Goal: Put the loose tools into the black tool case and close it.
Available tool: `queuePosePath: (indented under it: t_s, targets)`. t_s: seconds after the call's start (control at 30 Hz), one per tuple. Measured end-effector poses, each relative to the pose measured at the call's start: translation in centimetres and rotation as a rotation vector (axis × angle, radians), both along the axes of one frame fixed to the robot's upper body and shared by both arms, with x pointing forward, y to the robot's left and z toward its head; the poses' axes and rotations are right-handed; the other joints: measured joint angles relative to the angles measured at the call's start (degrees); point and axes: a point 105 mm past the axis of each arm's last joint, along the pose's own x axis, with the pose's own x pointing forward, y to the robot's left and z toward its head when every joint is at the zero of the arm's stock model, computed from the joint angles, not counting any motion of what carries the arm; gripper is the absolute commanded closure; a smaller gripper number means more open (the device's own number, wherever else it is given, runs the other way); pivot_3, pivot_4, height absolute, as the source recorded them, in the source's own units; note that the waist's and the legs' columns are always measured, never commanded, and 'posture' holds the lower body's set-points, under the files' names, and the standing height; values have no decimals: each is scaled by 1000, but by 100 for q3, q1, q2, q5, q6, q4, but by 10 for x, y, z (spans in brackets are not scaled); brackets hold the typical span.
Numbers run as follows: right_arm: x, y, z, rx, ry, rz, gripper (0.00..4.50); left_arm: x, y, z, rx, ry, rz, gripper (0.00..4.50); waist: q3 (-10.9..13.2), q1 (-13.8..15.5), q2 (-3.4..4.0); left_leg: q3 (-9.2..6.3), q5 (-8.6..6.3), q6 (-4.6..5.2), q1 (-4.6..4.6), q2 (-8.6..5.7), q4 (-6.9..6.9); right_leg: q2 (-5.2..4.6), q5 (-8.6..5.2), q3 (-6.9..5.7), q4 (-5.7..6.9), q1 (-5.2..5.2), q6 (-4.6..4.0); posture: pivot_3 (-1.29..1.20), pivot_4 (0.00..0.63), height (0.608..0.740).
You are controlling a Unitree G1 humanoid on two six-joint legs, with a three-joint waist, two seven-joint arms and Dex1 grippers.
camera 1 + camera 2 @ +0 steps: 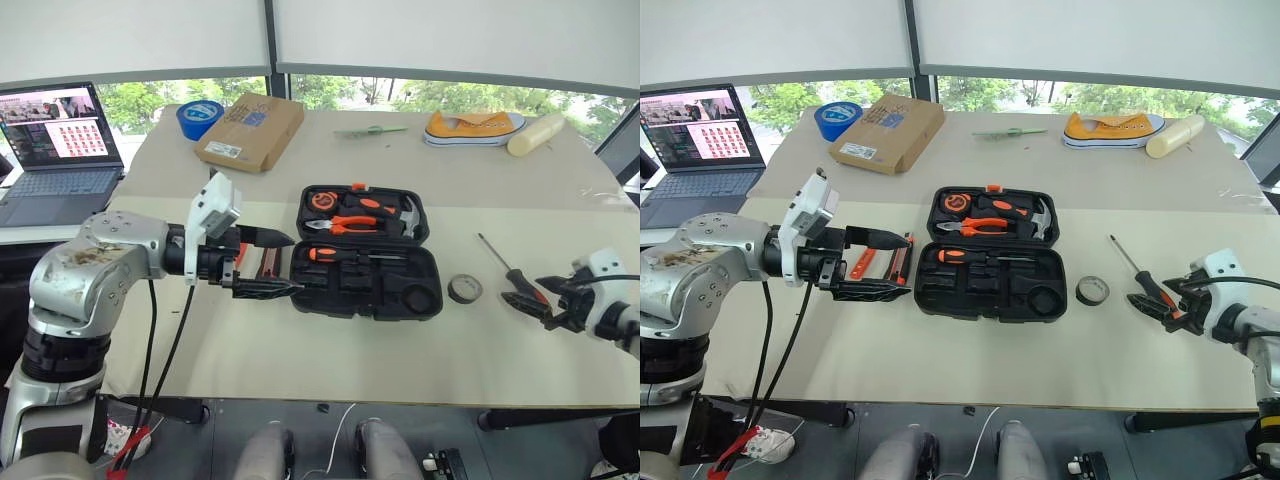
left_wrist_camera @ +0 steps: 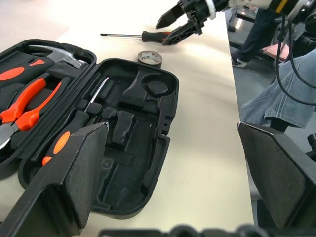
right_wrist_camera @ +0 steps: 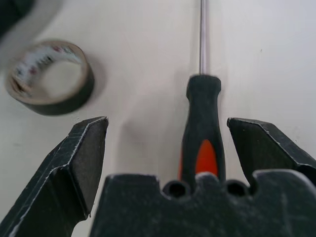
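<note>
The black tool case (image 1: 420,298) lies open at the table's middle. Its far half holds a hammer, pliers and a tape measure. One orange-and-black screwdriver (image 1: 335,256) lies in the near half. My left gripper (image 1: 295,265) hovers open and empty at the case's left edge. Behind it, small orange-and-black tools (image 1: 865,262) lie on the table, partly hidden. Right of the case sit a small dark tape roll (image 1: 464,289) and a long screwdriver (image 1: 497,257). My right gripper (image 3: 165,123) is open, and the screwdriver's handle (image 3: 202,113) lies between its fingers.
A laptop (image 1: 60,150) stands at the far left. A blue tape roll (image 1: 200,118) and a cardboard box (image 1: 250,130) sit behind the case. At the back right are a yellow shoe (image 1: 475,127) and a cream cylinder (image 1: 535,133). A person's legs (image 2: 266,98) are beyond the table's near edge.
</note>
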Motion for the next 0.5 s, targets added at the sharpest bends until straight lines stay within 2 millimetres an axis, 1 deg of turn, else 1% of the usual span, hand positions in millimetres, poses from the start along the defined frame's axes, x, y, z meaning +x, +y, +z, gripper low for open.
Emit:
queuePosePath:
  t_s: [0.03, 0.1, 0.17, 0.2, 0.23, 0.27, 0.37, 0.4, 0.5]
  targets:
    - [1, -3, -5, 2, 12, -14, 255, 0, 1, 1, -1, -2, 4, 1, 0, 2, 0, 0, 0, 0, 0, 0, -1, -1, 0, 0, 0, 0, 0, 0, 150, 735]
    - [3, -5, -6, 18, 10, -23, 737, 0, 3, 1, 5, -6, 20, 0, 0, -9, 0, 2, 0, 0, 4, 0, -2, 1, 0, 3, -2, 3, 0, 0, 150, 735]
    - [4, -8, -7, 29, 10, -32, 1356, 0, 5, 1, 16, -16, 28, 0, 0, -5, 0, 2, 0, 0, 7, 1, -2, 1, 0, 2, -2, 5, 0, 0, 150, 735]
    - [3, -9, -7, 31, 9, -34, 1756, 0, 5, 1, 18, -19, 32, 0, 0, 0, 0, 2, 0, -1, 7, 1, -3, 0, 0, 2, -3, 7, 0, 0, 150, 735]
    - [3, -9, -7, 32, 8, -33, 1987, 1, 5, 1, 18, -21, 35, 0, 0, 0, 0, 2, 0, -1, 7, 1, -3, 0, 0, 2, -3, 7, 0, 0, 150, 735]
    - [3, -10, -7, 33, 7, -32, 2433, 1, 5, 1, 18, -21, 37, 0, 0, -1, 0, 2, 0, -1, 7, 0, -3, 0, 0, 2, -3, 8, 0, 0, 150, 735]
    - [3, -10, -7, 34, 2, -28, 3347, 1, 6, 0, 25, -26, 40, 0, 0, -7, 0, 2, 0, -1, 8, 1, -4, 2, 0, 3, -2, 6, 0, 0, 150, 735]
    - [2, -10, -7, 31, 0, -22, 3464, 2, 6, 0, 32, -37, 41, 0, 0, -7, 1, 3, 0, -1, 9, 1, -6, 2, 0, 3, -3, 6, 0, 0, 150, 735]
    - [1, -4, -4, 8, -8, 25, 3458, 4, 8, -2, 41, -55, 50, 0, 0, -10, 1, 7, 0, -1, 9, 1, -7, 1, 0, 8, -2, 3, 0, 0, 150, 735]
